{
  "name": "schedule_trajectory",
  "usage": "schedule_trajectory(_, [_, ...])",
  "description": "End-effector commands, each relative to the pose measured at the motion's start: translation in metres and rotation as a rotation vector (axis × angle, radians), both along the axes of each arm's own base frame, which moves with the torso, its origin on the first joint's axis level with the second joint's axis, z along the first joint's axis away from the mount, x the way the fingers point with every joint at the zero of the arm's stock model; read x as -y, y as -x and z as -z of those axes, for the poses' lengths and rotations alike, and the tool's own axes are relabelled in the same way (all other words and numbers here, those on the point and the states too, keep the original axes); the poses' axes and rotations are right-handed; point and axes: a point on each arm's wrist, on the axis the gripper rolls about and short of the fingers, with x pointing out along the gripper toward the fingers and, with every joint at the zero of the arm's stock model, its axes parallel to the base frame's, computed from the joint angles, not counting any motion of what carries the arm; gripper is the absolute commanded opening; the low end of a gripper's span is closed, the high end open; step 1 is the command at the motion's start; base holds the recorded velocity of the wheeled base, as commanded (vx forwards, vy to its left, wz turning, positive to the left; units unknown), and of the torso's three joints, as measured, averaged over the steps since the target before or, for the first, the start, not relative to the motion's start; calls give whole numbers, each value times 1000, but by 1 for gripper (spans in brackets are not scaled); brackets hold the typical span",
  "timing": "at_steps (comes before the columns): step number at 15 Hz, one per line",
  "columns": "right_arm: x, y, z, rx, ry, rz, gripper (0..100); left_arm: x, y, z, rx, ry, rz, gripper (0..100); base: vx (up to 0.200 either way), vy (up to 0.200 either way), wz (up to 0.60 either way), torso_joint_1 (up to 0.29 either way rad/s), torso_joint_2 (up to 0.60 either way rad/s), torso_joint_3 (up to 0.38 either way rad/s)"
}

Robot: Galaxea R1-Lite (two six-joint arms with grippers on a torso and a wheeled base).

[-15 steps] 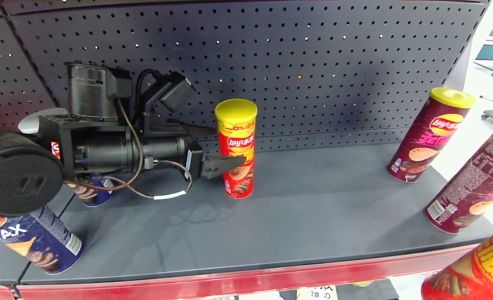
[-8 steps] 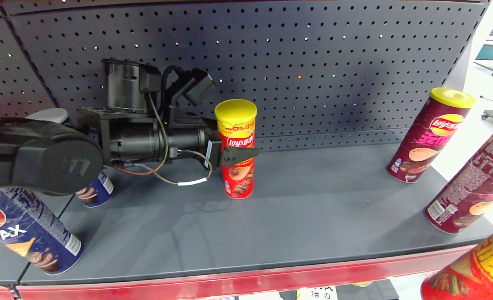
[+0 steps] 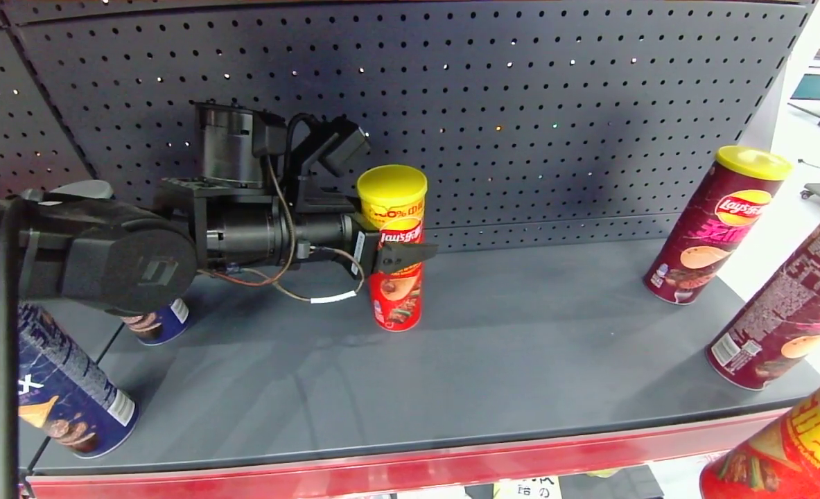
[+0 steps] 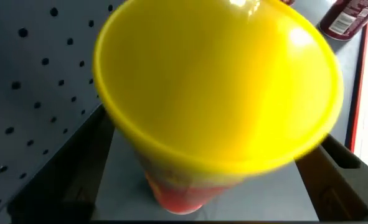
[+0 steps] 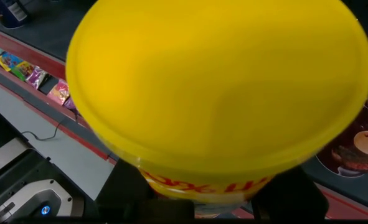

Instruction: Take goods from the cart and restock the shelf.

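Two red cans with yellow lids matter right now. One, the red can (image 3: 396, 298), stands straight up on the gray shelf (image 3: 520, 360), near the wall with holes (image 3: 555, 104) at the back. The left gripper (image 3: 407, 244) comes in from the side and sits around the upper half of that can, just under its lid. It is not squeezing the can, only sitting loosely around it. The second red can (image 3: 787, 443) is tilted, down below the front edge of the shelf. The right gripper (image 5: 202, 202) has it clamped, I think, because its lid sits right up against that wrist's camera. What could go wrong? The can on the shelf is tall and thin, so it looks easy to tip. If the left gripper pulls back or swings sideways while it rubs the can, the can may fall over and roll. It could roll toward the purple can (image 3: 718, 222) on the right, or off the front edge. The left arm is also close to a small blue can (image 3: 156, 322) under it and a big blue can (image 3: 63, 409) near the front, so a wide swing could bump those. If the right arm lifts its can up while the left arm is in the way, the two could knock together.
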Motion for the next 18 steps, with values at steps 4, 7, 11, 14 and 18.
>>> schedule_trajectory(4, [0,0,-1,1,0,-1,0,11,3,7,-27,-12,32,0,0,0,0,0,0,0])
schedule_trajectory(7, [0,0,-1,3,1,1,0,11,16,4,-49,-22,51,0,0,0,0,0,0,0])
schedule_trajectory(11, [0,0,-3,7,0,-1,0,-5,37,-3,-68,-24,62,0,0,0,0,0,0,0])
schedule_trajectory(14, [0,-1,-3,6,0,-2,0,-14,57,-7,-69,-1,127,0,0,0,0,0,0,0])
schedule_trajectory(18, [0,-1,-3,7,0,-2,0,-15,77,1,-102,-6,208,0,0,0,0,0,0,0])
